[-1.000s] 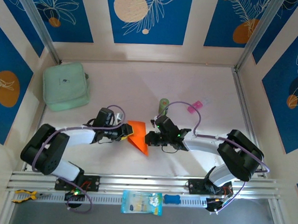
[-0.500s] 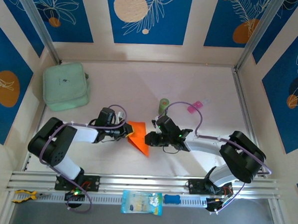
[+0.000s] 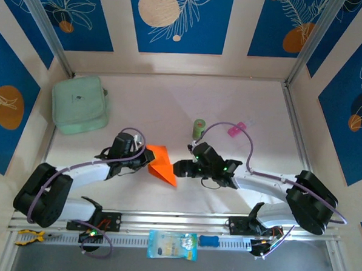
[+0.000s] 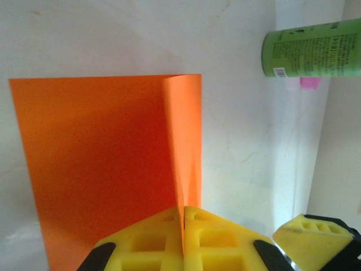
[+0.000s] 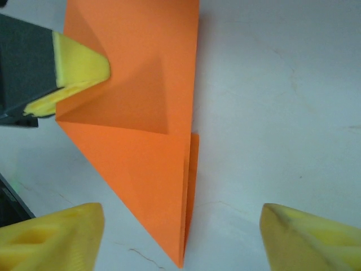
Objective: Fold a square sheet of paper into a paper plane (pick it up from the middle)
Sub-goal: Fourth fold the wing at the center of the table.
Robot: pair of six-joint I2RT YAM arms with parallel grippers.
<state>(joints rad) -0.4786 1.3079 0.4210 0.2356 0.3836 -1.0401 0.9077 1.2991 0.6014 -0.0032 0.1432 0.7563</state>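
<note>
The square sheet of paper (image 3: 162,165) is bright orange and folded into a pointed wedge on the white table. Its point (image 5: 180,261) faces my right gripper. My left gripper (image 3: 145,160) is shut on a raised flap of the paper (image 4: 181,141), the yellow jaws pinched together on its edge (image 4: 184,213). In the right wrist view a left finger (image 5: 82,70) is at the paper's left edge. My right gripper (image 5: 180,237) stands open just right of the paper (image 3: 178,168), with the point between its spread fingers (image 5: 56,240) and touching neither.
A small green can (image 3: 198,128) and a pink packet (image 3: 236,130) lie behind the right gripper. A mint-green pouch (image 3: 79,104) sits at the back left. A snack packet (image 3: 171,245) and yellow pliers (image 3: 27,237) lie on the front rail.
My right gripper has opened, let go of the paper and drawn back a little. My left gripper has shut on the paper's flap, and the paper has shifted slightly to the left.
</note>
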